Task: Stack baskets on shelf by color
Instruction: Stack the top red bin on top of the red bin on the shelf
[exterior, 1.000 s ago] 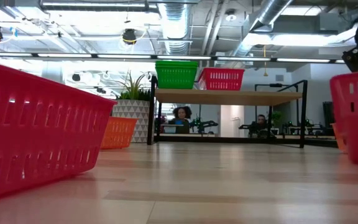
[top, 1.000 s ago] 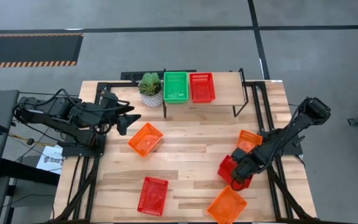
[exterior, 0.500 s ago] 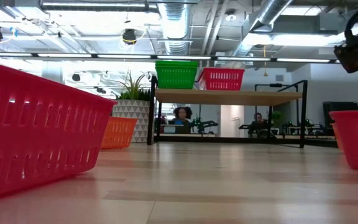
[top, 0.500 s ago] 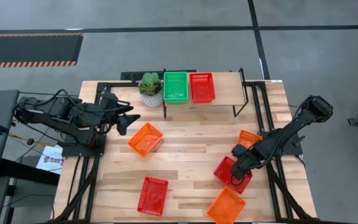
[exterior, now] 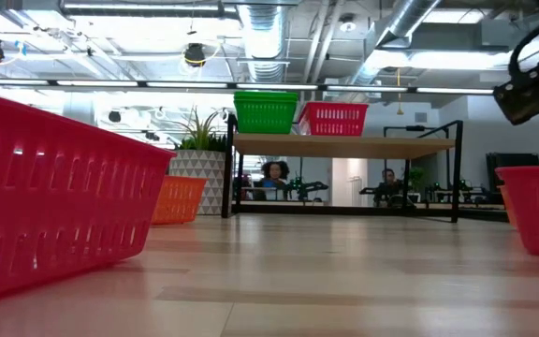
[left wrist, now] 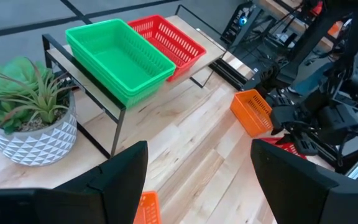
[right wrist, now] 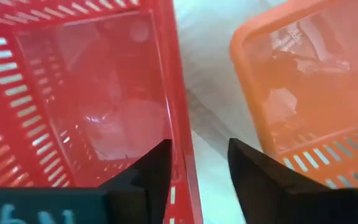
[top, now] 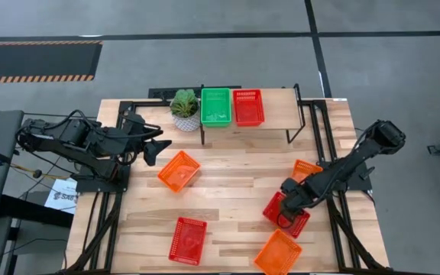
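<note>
Right wrist view: right tool [right wrist: 197, 165] part-open astride red basket [right wrist: 86, 93] rim, not yet clamped; should seat wall deep btwn fingers before closing. Left tool [top: 153, 145] wide, idle.

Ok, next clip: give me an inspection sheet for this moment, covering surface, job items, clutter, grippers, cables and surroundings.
Surface: light wooden table, no spills seen.
Job's things: shelf at the far edge holds green baskets and a red basket, side by side. On the table: three orange baskets and two red baskets.
Clutter: potted plant left of the shelf.
Grippers: right gripper open, astride the rim of the right-hand red basket; left gripper open, waiting at the table's left side.
Cables: bundles along the left arm.
Surroundings: grey floor; people at desks beyond the shelf.
</note>
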Available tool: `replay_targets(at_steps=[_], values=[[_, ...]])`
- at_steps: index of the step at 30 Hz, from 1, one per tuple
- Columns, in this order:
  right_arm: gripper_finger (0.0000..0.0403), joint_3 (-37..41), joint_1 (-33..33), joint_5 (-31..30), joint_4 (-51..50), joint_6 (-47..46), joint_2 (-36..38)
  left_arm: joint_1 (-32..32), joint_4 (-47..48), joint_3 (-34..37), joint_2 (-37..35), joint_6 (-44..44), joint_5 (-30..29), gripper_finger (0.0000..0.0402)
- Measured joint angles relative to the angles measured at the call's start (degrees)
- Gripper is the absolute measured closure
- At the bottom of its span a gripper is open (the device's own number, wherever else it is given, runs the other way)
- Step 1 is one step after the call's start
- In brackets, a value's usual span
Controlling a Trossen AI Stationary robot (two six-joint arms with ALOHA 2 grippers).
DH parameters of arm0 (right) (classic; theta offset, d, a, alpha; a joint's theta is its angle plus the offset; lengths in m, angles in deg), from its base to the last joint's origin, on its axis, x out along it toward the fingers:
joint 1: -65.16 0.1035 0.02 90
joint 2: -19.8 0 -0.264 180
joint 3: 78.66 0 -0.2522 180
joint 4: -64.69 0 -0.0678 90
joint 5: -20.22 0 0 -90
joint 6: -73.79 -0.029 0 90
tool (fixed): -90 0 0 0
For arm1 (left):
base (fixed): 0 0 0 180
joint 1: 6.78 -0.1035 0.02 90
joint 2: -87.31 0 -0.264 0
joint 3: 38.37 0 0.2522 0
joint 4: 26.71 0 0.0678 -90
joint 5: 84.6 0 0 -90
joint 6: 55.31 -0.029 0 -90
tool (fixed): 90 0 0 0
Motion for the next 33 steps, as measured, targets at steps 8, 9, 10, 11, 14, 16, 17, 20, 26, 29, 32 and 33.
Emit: replay_targets(at_steps=[8,9,10,11,14,16,17,20,26,29,32,33], values=[[0.0387,0.0,-3.6,0.0,-1.0,3.4,0.8,0.0,0.0,0.0,0.0,0.0,-0.5,0.0128],[0.0387,0.0,-4.3,0.0,-1.1,3.8,0.8,0.0,0.0,0.0,0.0,0.0,-0.5,0.0128],[0.0384,0.0,-5.1,0.0,-1.3,4.1,0.8,0.0,0.0,0.0,0.0,0.0,-0.5,0.0128],[0.0381,-0.1,-6.0,0.0,-1.3,4.4,0.8,0.0,0.0,0.0,0.0,0.0,-0.5,0.0128],[0.0388,-1.4,-9.6,-0.1,-1.8,6.7,0.7,0.0,0.0,0.0,0.0,0.0,-0.5,0.0128],[0.0394,-2.6,-12.2,-0.1,-1.8,8.3,0.7,0.0,0.0,0.0,0.0,0.0,-0.5,0.0128],[0.0394,-3.5,-13.5,-0.1,-1.8,9.0,0.7,0.0,0.0,0.0,0.0,0.0,-0.5,0.0128],[0.039,-6.8,-16.9,-0.1,-1.9,10.8,0.7,0.0,0.0,0.0,0.0,0.0,-0.5,0.0128],[0.0396,-17.3,-22.6,1.2,-3.0,14.2,1.4,0.0,0.0,0.0,0.0,0.1,-0.5,0.0128],[0.0394,-23.6,-25.6,1.2,-4.8,16.0,2.6,0.0,0.0,0.0,0.0,0.0,-0.5,0.0128],[0.0398,-30.5,-29.3,0.3,-6.6,18.1,4.1,0.0,0.0,0.0,0.0,0.0,-0.5,0.0128],[0.0399,-32.6,-30.8,-0.4,-7.4,18.7,4.5,0.0,0.0,0.0,0.0,0.0,-0.5,0.0128]])
